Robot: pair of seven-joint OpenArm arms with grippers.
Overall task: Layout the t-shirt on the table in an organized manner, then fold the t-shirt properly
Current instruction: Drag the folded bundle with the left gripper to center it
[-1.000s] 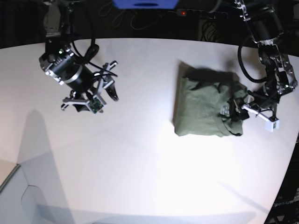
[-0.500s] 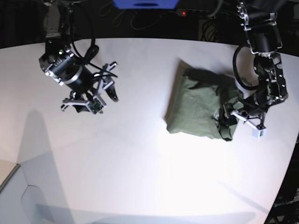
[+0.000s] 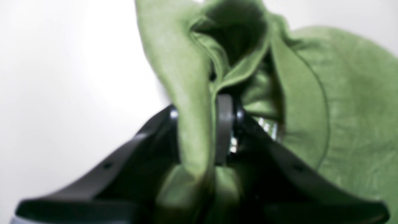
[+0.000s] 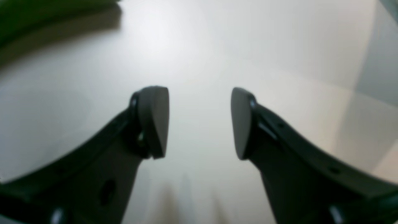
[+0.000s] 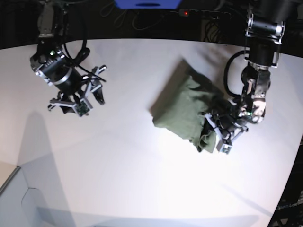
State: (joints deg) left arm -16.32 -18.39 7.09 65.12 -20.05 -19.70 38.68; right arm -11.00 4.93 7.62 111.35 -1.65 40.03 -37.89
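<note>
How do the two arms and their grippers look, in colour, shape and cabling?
Both arms are black and grey metal with loose black cables looping beside them. The right gripper has two curved matte black fingers ending in flat, rounded dark grey pads. The left gripper has the same black curved fingers and grey pads. In the base view, the right arm shows a silver band around its cylindrical wrist.

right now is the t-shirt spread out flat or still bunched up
Bunched. The t-shirt lies in a crumpled heap on the table, one fold pinched in the left gripper.
</note>
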